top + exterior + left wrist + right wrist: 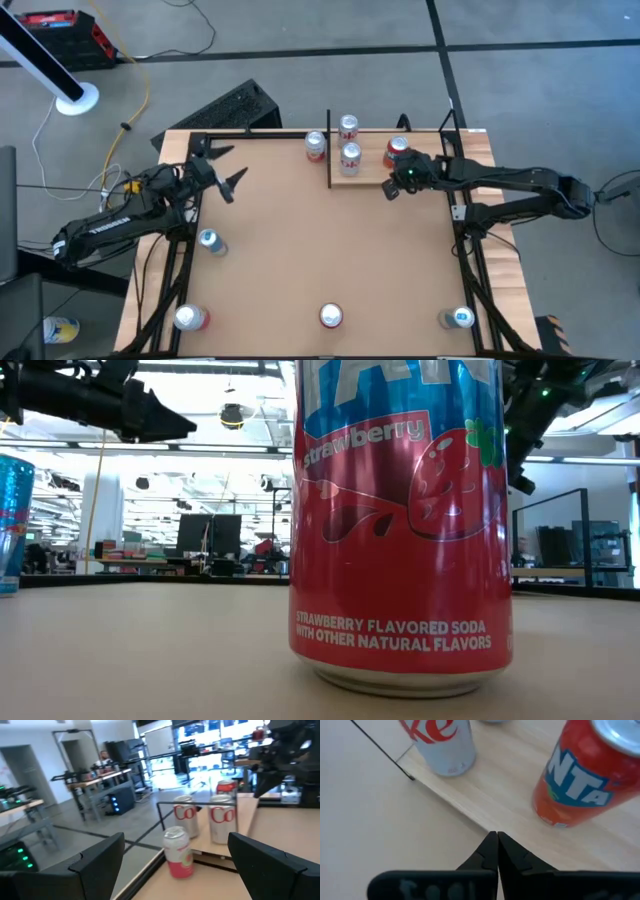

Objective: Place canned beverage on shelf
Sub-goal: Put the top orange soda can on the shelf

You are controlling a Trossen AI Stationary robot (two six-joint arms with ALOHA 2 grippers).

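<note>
The pale wood shelf (372, 172) with thin black posts lies at the table's far middle. An orange soda can (397, 151) stands upright on it, and it also shows in the right wrist view (585, 775). Two white-and-red cola cans (350, 156) (348, 127) stand on the shelf's left part. My right gripper (392, 186) is shut and empty, just above the shelf's near edge (470, 815), beside the orange can. My left gripper (226, 172) is open and empty, over the table's far left.
A pink-and-white can (316, 146) stands on the table just left of the shelf. A blue can (208, 241) stands at the left. Three cans stand along the near edge: (190, 318), a strawberry soda can (331, 316) and a blue one (460, 318). The table's middle is bare.
</note>
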